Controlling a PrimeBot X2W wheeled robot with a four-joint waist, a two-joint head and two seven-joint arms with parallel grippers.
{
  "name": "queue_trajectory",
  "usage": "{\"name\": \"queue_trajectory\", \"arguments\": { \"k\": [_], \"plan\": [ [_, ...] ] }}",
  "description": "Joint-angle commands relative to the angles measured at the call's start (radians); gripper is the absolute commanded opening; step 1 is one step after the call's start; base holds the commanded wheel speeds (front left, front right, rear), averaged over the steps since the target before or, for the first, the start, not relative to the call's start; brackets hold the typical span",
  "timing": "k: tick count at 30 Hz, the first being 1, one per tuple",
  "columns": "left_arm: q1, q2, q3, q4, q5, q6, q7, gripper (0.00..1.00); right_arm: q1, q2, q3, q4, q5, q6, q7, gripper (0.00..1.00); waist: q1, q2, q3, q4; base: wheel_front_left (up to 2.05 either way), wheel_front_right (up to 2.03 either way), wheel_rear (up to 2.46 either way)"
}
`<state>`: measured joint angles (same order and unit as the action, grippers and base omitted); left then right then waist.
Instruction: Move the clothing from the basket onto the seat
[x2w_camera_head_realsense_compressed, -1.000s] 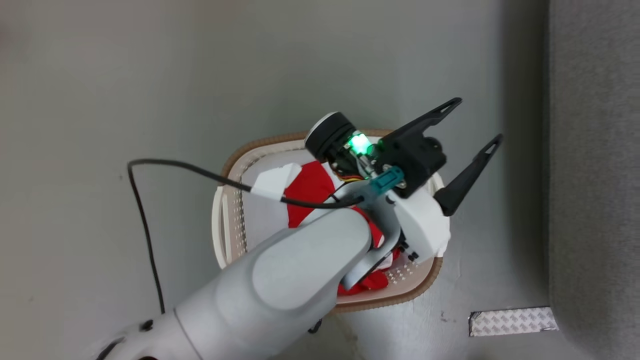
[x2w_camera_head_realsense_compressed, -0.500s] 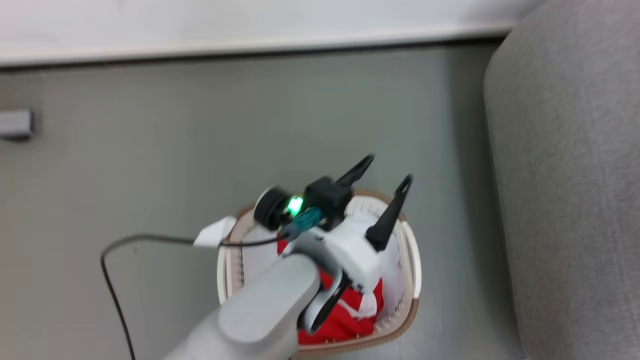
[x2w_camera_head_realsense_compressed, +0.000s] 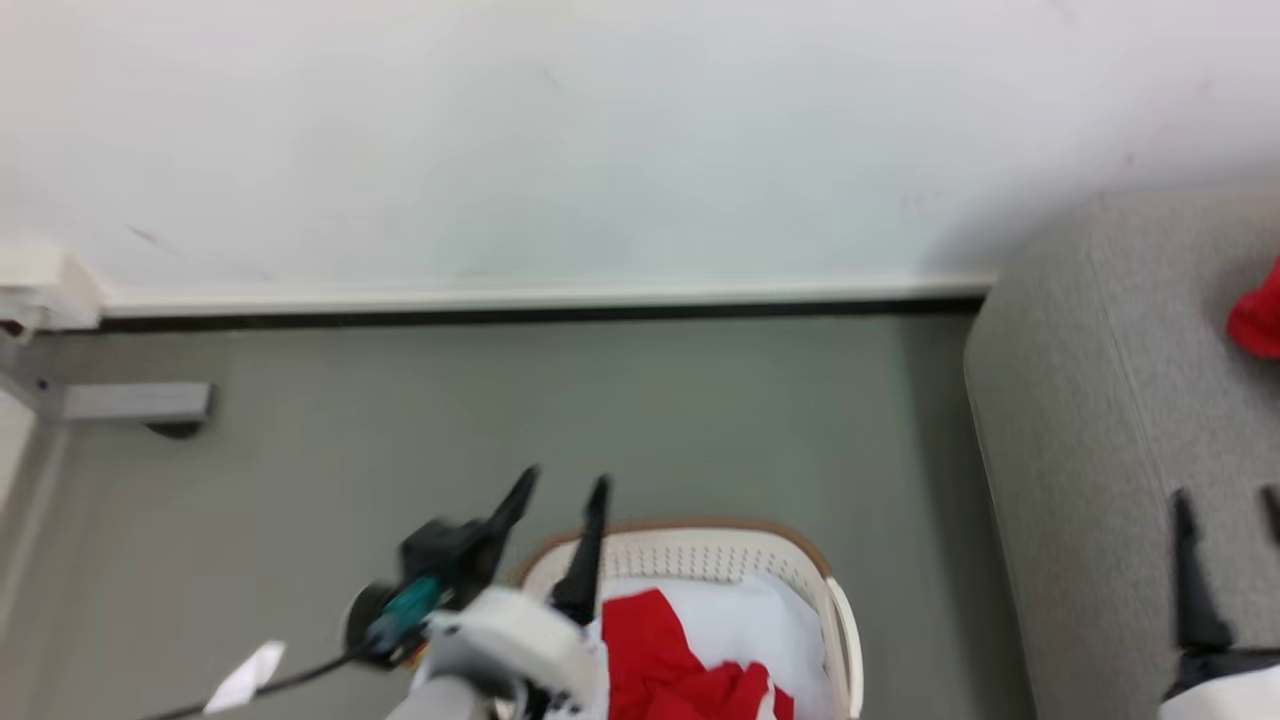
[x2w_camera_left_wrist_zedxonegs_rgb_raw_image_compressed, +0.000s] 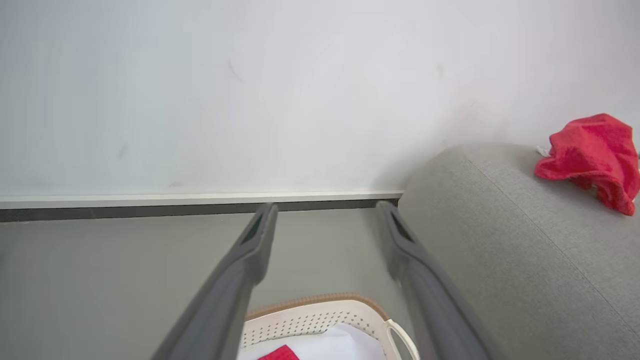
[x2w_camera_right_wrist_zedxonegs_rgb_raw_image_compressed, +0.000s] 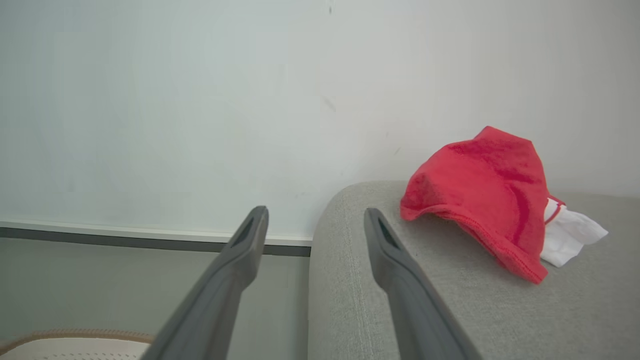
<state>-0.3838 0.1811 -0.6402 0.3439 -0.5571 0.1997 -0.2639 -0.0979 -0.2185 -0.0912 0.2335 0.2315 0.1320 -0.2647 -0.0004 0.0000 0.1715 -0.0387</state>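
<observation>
Holding left gripper (x2w_camera_head_realsense_compressed: 563, 480) and right gripper (x2w_camera_head_realsense_compressed: 1227, 495) spread wide and empty, leaving the clothing (x2w_camera_head_realsense_compressed: 650, 650) lying in the basket (x2w_camera_head_realsense_compressed: 700, 560) beside the seat (x2w_camera_head_realsense_compressed: 1080, 450); probably preparing a pick, needing a downward reach onto the red fabric.

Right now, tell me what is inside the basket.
Red clothing and a plain white cloth lie in the basket. The left gripper covers its left side, so anything there, or beneath the fabric, cannot be seen.
</observation>
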Motion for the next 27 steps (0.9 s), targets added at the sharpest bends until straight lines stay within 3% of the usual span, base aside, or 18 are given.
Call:
{"name": "queue_trajectory", "arguments": {
  "k": [1, 7, 15, 27],
  "plan": [
    [0.041, 0.008, 0.03, -0.014, 0.025, -0.003, 0.0, 1.0, 0.027, 0.016, 0.013, -0.012, -0.008, -0.003, 0.001, 1.0, 0.0004, 0.0, -0.056, 0.038, 0.0, 0.0, 0.0],
    [0.212, 0.01, 0.195, -0.079, 0.143, -0.035, -0.001, 1.0, 0.094, 0.08, 0.06, -0.051, -0.016, -0.003, 0.001, 1.0, 0.0004, 0.0, -0.128, 0.066, 0.0, 0.0, 0.0],
    [0.359, -0.038, 0.387, -0.131, 0.262, -0.143, -0.001, 1.0, 0.137, 0.115, 0.074, -0.047, -0.035, -0.003, 0.001, 1.0, 0.0004, 0.0, -0.175, 0.071, 0.0, 0.0, 0.0],
    [0.411, -0.108, 0.538, -0.131, 0.354, -0.245, -0.001, 1.0, 0.142, 0.131, 0.081, -0.004, -0.029, -0.003, 0.001, 1.0, 0.0004, 0.0, -0.183, 0.06, 0.0, 0.0, 0.0]
  ]
}}
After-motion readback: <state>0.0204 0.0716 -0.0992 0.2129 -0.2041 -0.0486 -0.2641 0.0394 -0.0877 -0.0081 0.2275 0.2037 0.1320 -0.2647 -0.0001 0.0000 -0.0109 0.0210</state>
